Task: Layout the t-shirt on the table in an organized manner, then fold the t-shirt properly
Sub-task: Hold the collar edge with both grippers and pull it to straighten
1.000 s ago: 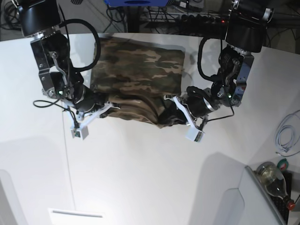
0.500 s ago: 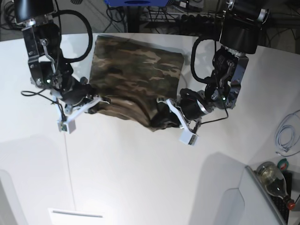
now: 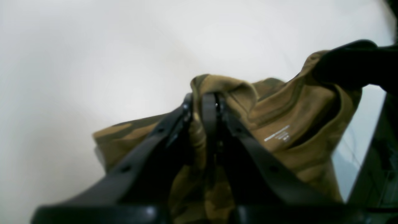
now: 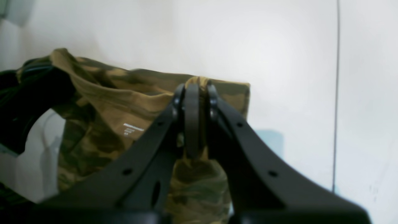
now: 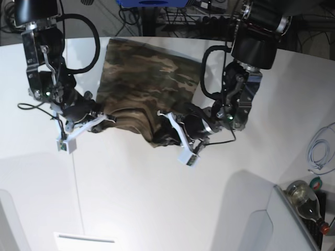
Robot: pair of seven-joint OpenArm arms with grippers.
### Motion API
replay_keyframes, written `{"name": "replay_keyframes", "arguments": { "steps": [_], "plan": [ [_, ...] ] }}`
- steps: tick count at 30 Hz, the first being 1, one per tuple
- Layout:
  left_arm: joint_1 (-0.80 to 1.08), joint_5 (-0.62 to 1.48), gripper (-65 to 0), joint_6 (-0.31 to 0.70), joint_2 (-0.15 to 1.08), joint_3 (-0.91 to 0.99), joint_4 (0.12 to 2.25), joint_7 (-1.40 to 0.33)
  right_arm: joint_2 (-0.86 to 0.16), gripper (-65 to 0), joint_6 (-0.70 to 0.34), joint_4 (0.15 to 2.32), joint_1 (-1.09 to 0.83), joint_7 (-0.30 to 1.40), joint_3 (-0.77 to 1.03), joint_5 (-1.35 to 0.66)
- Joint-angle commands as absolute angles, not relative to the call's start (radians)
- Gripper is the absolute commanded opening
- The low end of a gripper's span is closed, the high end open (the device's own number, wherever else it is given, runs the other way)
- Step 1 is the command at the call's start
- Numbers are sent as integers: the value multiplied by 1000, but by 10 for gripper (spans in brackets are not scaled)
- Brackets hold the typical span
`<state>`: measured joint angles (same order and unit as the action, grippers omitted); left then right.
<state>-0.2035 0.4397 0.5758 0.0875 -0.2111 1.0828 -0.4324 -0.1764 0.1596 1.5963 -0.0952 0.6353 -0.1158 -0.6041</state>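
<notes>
1. Right gripper [image 5: 102,119] is pinching the shirt's [image 5: 149,78] near edge, jaws clamped on fabric.
2. Shirt is lying on the table [image 5: 157,198], front hem lifted.
3. Left gripper [image 5: 166,125] is likewise clamping the hem.

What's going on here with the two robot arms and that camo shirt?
A two-armed robot is working on a t-shirt on a white table. Both sets of jaws are shut on the shirt's near edge: the left gripper and the right gripper each pinch a fold of fabric. That edge is lifted and bunched between them, while the far part of the shirt lies flat. The fold is not finished.
</notes>
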Motion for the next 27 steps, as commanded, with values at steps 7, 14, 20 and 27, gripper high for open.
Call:
{"name": "replay_keyframes", "arguments": {
  "steps": [7, 14, 20, 27],
  "plan": [
    [-226, 357, -650, 582, 58, -160, 1086, -407, -203, -650, 157, 1578, -54, 615, -111, -611],
    [-228, 354, -650, 582, 64, -160, 1086, -406, -203, -650, 157, 1526, -38, 579, -111, -611],
    [-254, 354, -650, 582, 65, -160, 1053, -406, -203, -650, 157, 1498, -33, 556, -114, -611],
    [-254, 354, -650, 582, 65, -160, 1050, -406, -203, -641, 157, 1498, -30, 556, -113, -611]
  ]
}}
